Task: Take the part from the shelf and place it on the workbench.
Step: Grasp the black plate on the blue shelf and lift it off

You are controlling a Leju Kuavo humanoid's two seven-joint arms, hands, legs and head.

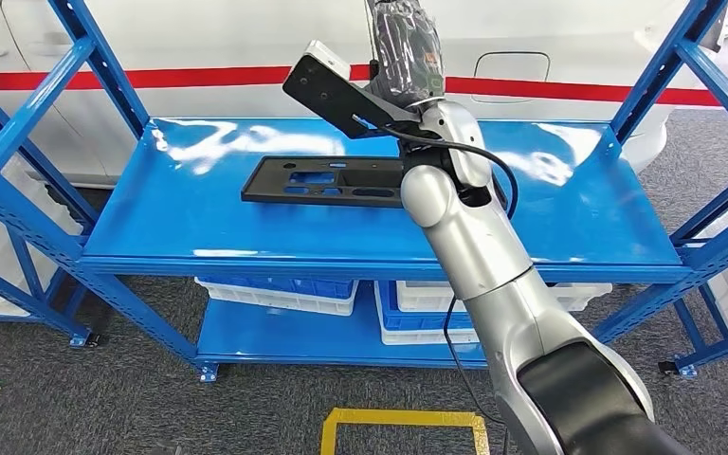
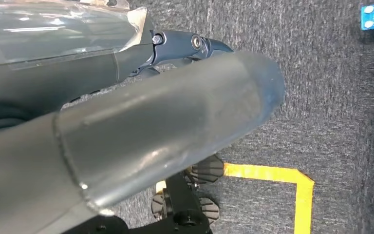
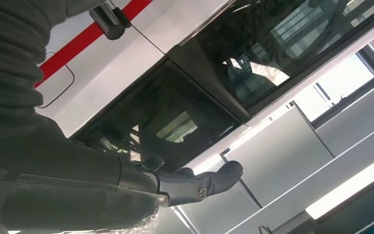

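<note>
Flat black part [image 1: 327, 180] lying mid-shelf [image 1: 199, 223], toward the back edge. Looks rigid, light, thin plastic with cut-outs; probably slippery on gloss paint, best pinched at a long edge or through a slot. Right hand [image 1: 403, 47] raised above it, holding nothing, fingers apart. Left hand [image 2: 185, 46] hanging over floor, grasp unreadable.
</note>
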